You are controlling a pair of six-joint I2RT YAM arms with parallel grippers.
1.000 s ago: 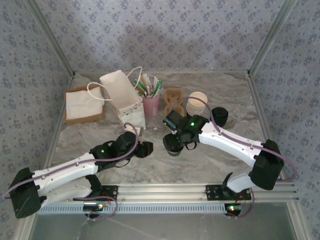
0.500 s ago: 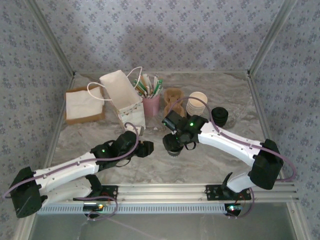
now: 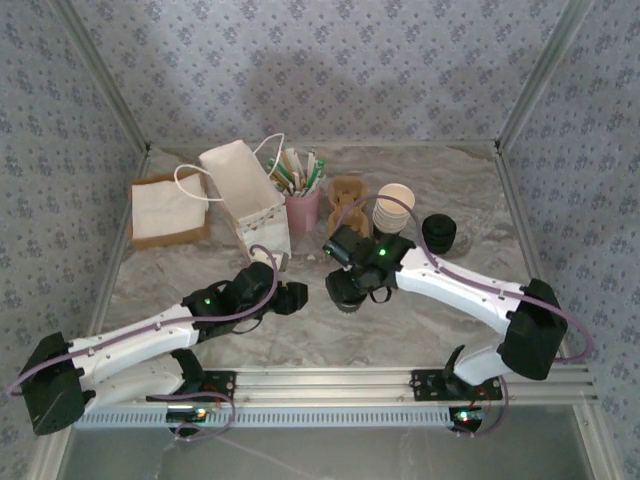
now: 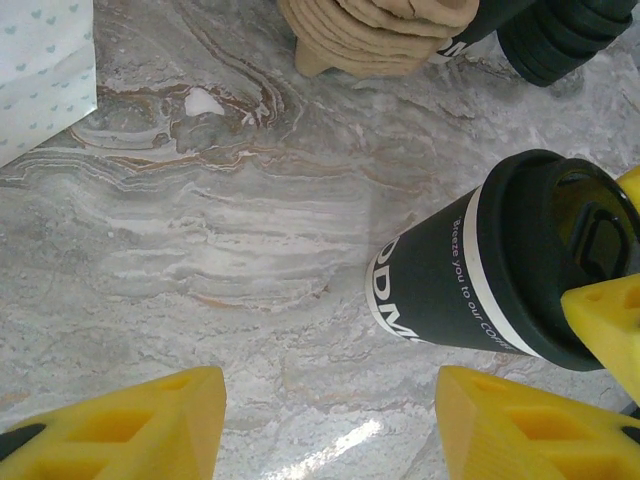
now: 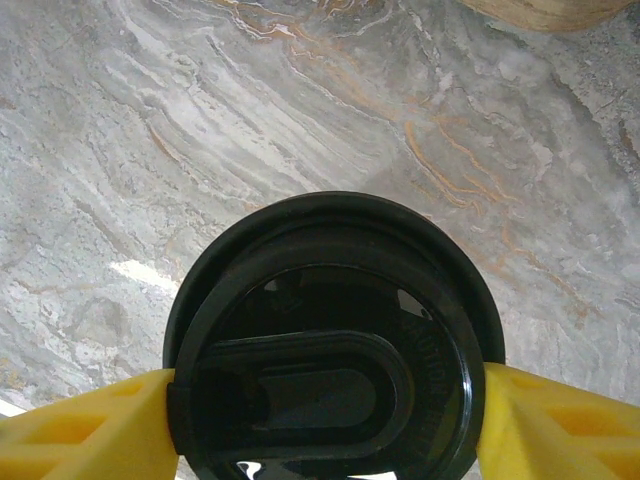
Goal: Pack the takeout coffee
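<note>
The right fingers [image 5: 85,425] are part open at the cup [image 4: 470,280], one yellow pad on each side of its black lid [image 5: 330,340]. The left fingers [image 4: 130,425] are spread wide with only bare worktop [image 4: 200,230] between them. In the top view they sit just left of the cup, near it but apart.

The cup is dark, with a white band below the lid, and its base looks to rest on the marbled worktop. Along the band runs small white script that reads "Breeze you to our co…", the rest hidden. Lower on the wall are big white letters, about "ODM", cut off at the edge.

Behind the cup lies the brown pulp carrier [image 4: 370,35]. A stack of black lids [image 4: 560,40] is behind it to the right, and cream cups [image 3: 393,205] stand by the carrier. Behind the cup to the left are a pink holder [image 3: 302,208] and a white bag [image 3: 245,195] printed with small pale hearts.
</note>
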